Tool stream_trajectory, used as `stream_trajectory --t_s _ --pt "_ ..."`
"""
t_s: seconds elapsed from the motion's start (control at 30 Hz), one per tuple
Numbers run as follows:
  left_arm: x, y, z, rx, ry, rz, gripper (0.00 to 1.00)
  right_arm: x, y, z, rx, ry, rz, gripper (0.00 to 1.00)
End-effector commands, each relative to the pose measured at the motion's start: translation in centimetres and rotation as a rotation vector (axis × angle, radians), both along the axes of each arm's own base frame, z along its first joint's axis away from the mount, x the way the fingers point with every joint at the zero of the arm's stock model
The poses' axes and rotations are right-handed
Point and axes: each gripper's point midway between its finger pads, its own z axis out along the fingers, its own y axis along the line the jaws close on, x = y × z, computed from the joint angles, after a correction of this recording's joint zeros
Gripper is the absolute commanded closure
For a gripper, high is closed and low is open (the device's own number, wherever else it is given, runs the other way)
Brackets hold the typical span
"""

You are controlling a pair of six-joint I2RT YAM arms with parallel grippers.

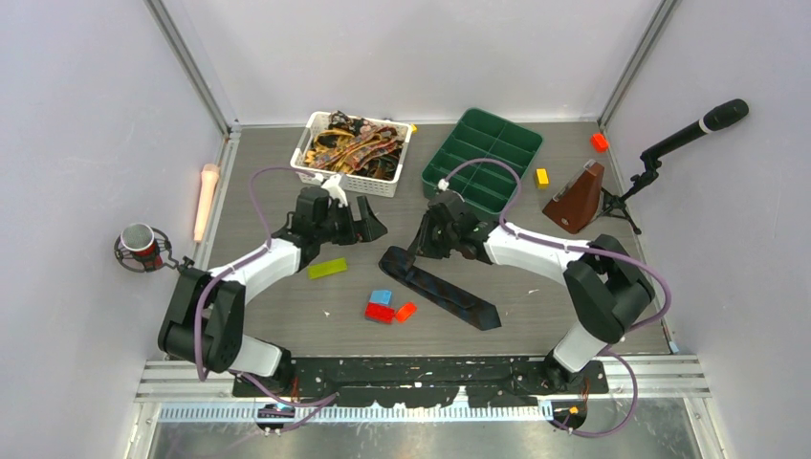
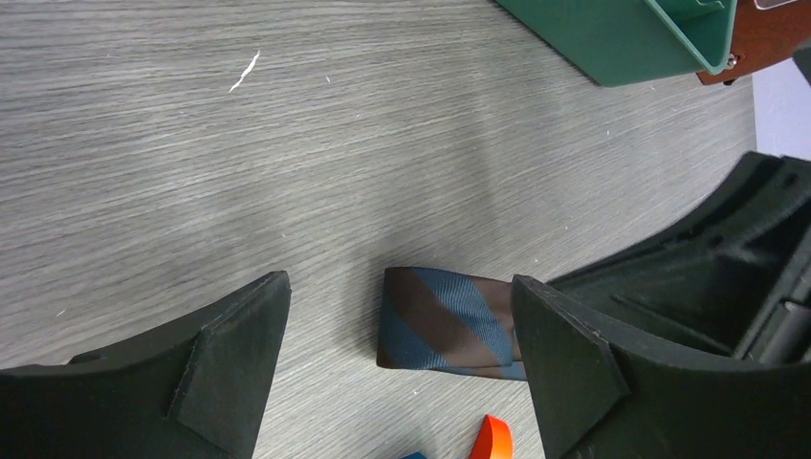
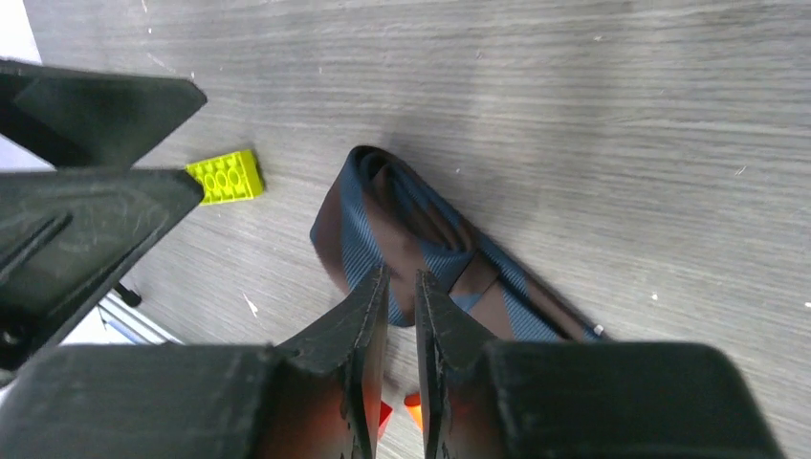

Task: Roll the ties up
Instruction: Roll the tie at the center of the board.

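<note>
Top external view gives me the tally: one dark striped tie (image 1: 445,290) lies stretched diagonally on the table (image 1: 316,330) between the two arms. The other ties (image 1: 352,148) sit in a tangle in the white basket (image 1: 349,180) at the back. I see no finished roll anywhere, so by my reckoning the job has barely begun.

The right wrist view adds what the overhead cannot resolve. The tie's far end (image 3: 402,206) is doubled over into a first loose loop, with a lime brick (image 3: 228,177) just beside it. The right gripper (image 3: 400,277) hovers above that fold, its fingers (image 3: 368,325) drawn nearly together with only a thin slit between them. They do not pinch cloth.

The left wrist view shows the same folded end (image 2: 440,330) from the other side, lying flat on the wood. The left gripper (image 2: 400,296) has its fingers spread wide on either side of it, holding nothing. A corner of the green tray (image 2: 622,38) shows only in this view's upper edge.
</note>
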Motion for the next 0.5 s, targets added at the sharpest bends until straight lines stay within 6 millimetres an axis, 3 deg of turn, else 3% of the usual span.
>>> stream_trajectory --t_s 0.0,0.2,0.47 --pt "0.4 -0.8 0.6 -0.02 -0.058 -0.047 0.12 0.8 1.3 0.3 0.101 0.021 -0.006 0.78" --pt "0.3 -0.8 -0.4 -0.01 -0.036 -0.047 0.12 1.9 0.1 -1.1 0.015 -0.025 -0.037 0.79" --pt "0.2 -0.3 -0.4 -0.002 -0.029 -0.015 0.13 5.1 -2.1 -1.8 -0.158 -0.131 -0.104 0.79"
